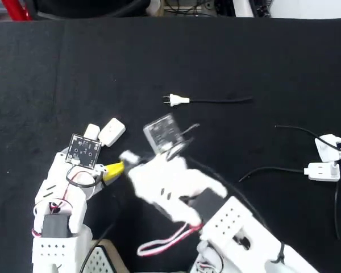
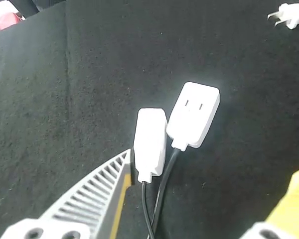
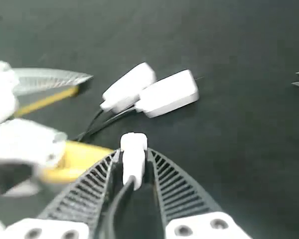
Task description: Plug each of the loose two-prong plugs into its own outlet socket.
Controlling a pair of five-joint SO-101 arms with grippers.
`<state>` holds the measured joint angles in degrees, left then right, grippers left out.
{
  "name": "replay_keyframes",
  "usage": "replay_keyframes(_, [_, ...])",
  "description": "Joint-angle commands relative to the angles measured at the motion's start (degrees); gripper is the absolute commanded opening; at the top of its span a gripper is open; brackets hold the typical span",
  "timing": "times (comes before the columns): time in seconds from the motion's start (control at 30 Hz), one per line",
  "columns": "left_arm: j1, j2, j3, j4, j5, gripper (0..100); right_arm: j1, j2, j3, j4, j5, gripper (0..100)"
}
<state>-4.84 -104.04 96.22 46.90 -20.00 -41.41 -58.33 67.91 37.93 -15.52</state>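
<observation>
1. The right gripper [image 3: 133, 158] is clenched on a white plug [image 3: 133, 144], with the plug's cable trailing back between the fingers. We judge the step in hand to be bringing this plug to a socket.
2. Two sockets lie side by side on the black table [image 1: 244, 62], just ahead of the held plug. The slotted socket [image 2: 194, 113] shows its two slots to the left wrist camera. The second socket [image 2: 150, 139] lies on its side, seemingly touching the first.
3. The left gripper [image 2: 214, 172] is released and grasps nothing, its fingers spread wide to either side of the sockets' cable ends. We would have it clamp the slotted socket's body first (a loose socket will probably skid when pushed).
4. The prongs need lining up with the slots before any push. They are hidden from us, so we cannot tell how they are rolled.
5. We should press straight down into the socket's slotted face, not along its long axis.
6. A second loose plug [image 1: 176, 100] lies well apart, farther up the table, and can wait.
</observation>
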Motion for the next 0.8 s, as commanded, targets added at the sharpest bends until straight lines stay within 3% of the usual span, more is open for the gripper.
replay_keyframes(0.0, [-2.95,-0.44,1.19,-1.32,-2.11,46,8.26,-0.4,-4.79,1.76,2.73,1.1])
replay_keyframes(0.17, [-13.14,-0.44,0.04,-0.44,-5.27,46,16.7,-0.31,-8.4,9.14,5.1,1.1])
replay_keyframes(0.33, [-21.76,-0.26,-6.2,1.49,-1.49,46,22.42,-0.31,-9.27,10.29,13.54,1.2])
replay_keyframes(0.5, [-20.97,7.38,-21.23,13.63,-4.84,46,22.86,-0.22,-9.98,11.87,18.55,1.2])
replay_keyframes(0.77, [-16.92,39.74,-38.02,14.07,-5.1,46,22.95,13.93,-18.24,18.2,23.74,1.3])
